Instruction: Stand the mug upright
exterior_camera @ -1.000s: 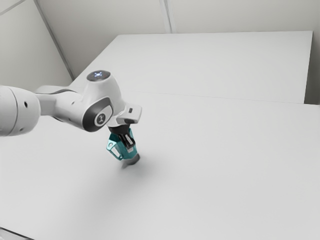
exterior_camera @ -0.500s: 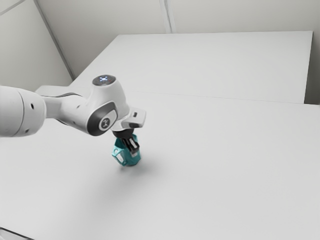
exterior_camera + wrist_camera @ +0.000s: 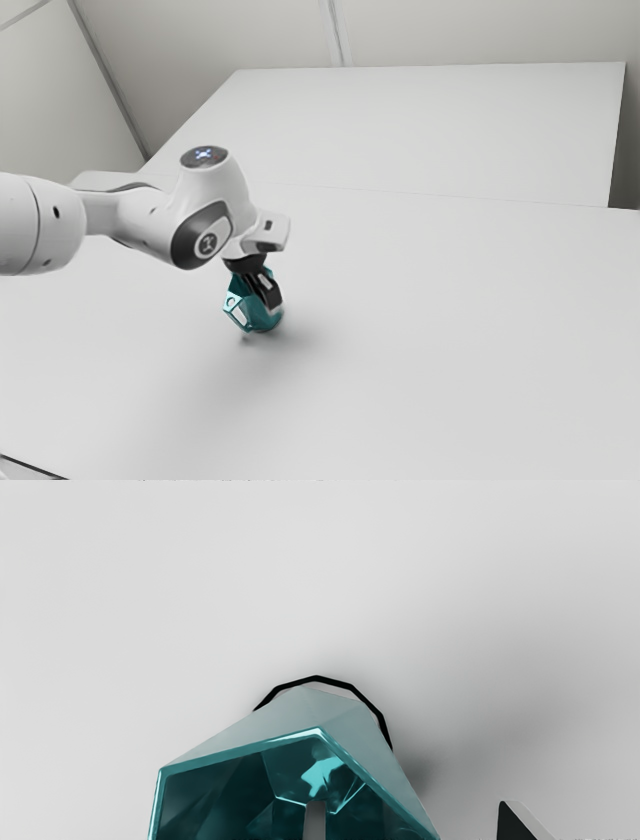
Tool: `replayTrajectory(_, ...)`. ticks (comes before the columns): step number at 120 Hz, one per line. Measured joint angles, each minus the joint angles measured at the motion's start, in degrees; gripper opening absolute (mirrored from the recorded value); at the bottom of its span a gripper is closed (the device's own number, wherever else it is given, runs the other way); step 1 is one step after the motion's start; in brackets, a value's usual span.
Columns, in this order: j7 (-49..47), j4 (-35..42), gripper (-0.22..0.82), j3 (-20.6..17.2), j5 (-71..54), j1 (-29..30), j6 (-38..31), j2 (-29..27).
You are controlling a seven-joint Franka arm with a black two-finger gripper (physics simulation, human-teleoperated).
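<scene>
Jaws apart; gripper (image 3: 409, 804) straddles mug (image 3: 257, 316) wall.
Mug on table (image 3: 450, 310), mouth up, any slight lean unclear; one finger inside, one outside, presumably to pinch or free the wall.

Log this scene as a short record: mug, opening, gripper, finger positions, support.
mug: teal, faceted
opening: faces the wrist camera
gripper: open, at the mug
finger positions: one over or in the opening, the other outside, apart from the wall
support: at the pale table; firm contact unclear
upright: roughly, exact tilt unclear
</scene>
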State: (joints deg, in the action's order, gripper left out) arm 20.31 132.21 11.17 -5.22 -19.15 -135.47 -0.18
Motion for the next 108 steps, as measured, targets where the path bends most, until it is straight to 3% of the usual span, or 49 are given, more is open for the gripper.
replayTrajectory(28, -0.33, -0.82, 0.43, -0.02, -0.7, -0.07, 1.38, -4.82)
replayTrajectory(45, -0.66, -7.83, 0.5, -0.38, -0.69, -0.4, 5.27, -4.67)
replayTrajectory(67, -1.48, -26.77, 0.56, -1.15, 3.27, 2.83, 15.86, 3.24)
replayTrajectory(81, -3.15, -38.06, 0.58, -4.07, 5.96, 9.84, 24.48, 8.92)
replayTrajectory(91, -4.73, -42.15, 0.59, -5.62, 7.09, 13.57, 29.47, 10.78)
replayTrajectory(108, -7.0, -44.29, 0.6, -6.0, 8.02, 14.65, 35.37, 11.75)
